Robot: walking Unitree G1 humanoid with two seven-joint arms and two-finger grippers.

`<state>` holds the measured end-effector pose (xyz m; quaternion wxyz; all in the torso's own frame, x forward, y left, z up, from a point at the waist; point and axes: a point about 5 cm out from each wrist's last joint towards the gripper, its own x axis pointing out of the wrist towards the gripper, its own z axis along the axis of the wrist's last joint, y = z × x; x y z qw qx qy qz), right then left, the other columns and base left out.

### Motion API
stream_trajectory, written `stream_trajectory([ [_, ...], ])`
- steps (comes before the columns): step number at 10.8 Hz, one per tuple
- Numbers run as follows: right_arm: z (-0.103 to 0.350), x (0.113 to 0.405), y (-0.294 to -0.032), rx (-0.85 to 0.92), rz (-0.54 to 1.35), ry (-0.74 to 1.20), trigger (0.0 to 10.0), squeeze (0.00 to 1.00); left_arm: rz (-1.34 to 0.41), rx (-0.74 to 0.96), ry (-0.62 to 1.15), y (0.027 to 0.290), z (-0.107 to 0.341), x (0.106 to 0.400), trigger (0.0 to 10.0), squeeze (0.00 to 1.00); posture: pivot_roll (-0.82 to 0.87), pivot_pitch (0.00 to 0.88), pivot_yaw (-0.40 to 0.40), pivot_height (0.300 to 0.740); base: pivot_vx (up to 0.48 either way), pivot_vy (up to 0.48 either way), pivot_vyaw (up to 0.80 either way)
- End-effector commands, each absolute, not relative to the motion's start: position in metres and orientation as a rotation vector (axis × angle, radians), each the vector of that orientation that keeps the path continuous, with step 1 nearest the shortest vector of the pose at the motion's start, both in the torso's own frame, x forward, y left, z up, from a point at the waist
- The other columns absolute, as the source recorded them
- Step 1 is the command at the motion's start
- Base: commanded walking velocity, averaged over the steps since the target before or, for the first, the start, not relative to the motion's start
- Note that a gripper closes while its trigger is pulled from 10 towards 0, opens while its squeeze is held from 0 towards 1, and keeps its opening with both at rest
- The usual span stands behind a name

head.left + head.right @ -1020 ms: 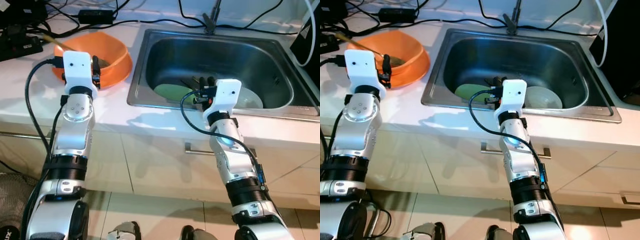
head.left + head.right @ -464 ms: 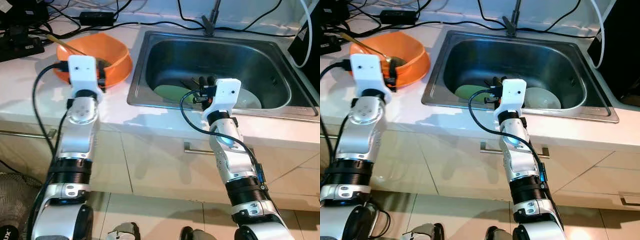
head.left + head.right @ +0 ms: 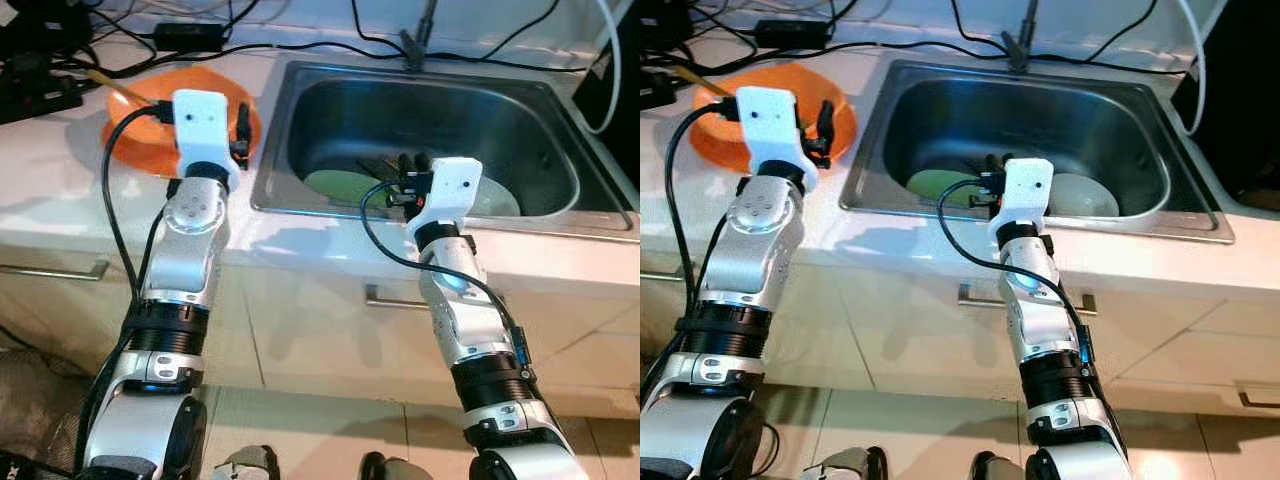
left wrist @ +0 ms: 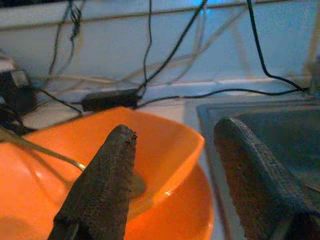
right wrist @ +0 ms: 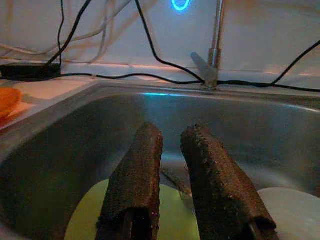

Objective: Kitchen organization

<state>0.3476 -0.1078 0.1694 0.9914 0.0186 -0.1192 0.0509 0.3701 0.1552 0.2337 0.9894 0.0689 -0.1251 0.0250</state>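
An orange bowl point(image 3: 135, 120) stands on the white counter left of the steel sink point(image 3: 540, 130). A spoon with a yellowish handle point(image 3: 112, 85) rests in the bowl. My left gripper point(image 4: 175, 132) is open, with nothing between its fingers point(image 3: 242, 118), and hovers over the bowl's rim on the sink side. In the sink lie a green plate point(image 3: 340, 185), a white dish point(image 3: 500, 200) and dark utensils point(image 5: 175, 180). My right gripper point(image 3: 410, 162) is open and empty, held just above the green plate point(image 5: 175, 215) at the sink's front.
Black cables and a power adapter point(image 3: 195, 32) run along the back of the counter. Dark boxes point(image 3: 40, 85) sit at the far left and a black appliance point(image 3: 622, 95) at the right. A tap point(image 3: 420, 35) stands behind the sink. Drawer handles point(image 3: 390, 298) line the cabinet front.
My left arm has swung right, from the bowl's near left rim toward the side next to the sink. The right arm has held still.
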Motion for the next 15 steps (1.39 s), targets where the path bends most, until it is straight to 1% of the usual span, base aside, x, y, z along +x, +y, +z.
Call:
stream_trajectory([
  [1,0.171,0.349,-0.111,0.045,0.088,-0.242,10.0,0.0,0.091,0.172,-0.313,0.165,0.249,0.367,10.0,0.0,0.09,0.083,-0.027,0.74,0.0,0.0,0.0],
  [4,0.171,0.349,-0.111,0.05,0.086,-0.239,10.0,0.0,0.172,0.2,-0.273,0.191,0.243,0.366,10.0,0.0,0.1,0.092,-0.029,0.74,0.0,0.0,0.0],
  [7,0.171,0.349,-0.111,0.051,0.083,-0.239,10.0,0.0,0.207,0.212,-0.207,0.197,0.232,0.365,10.0,0.0,0.09,0.101,-0.03,0.74,0.0,0.0,0.0],
  [11,0.17,0.349,-0.114,0.05,0.074,-0.236,10.0,0.0,0.304,0.225,-0.09,0.208,0.215,0.365,10.0,0.0,0.09,0.104,-0.03,0.74,0.0,0.0,0.0],
  [12,0.17,0.349,-0.114,0.051,0.074,-0.236,10.0,0.0,0.308,0.223,-0.078,0.208,0.213,0.365,10.0,0.0,0.09,0.104,-0.03,0.74,0.0,0.0,0.0],
  [15,0.17,0.349,-0.113,0.05,0.073,-0.237,10.0,0.0,0.215,0.157,-0.041,0.192,0.204,0.368,10.0,0.0,0.09,0.102,-0.03,0.74,0.0,0.0,0.0],
])
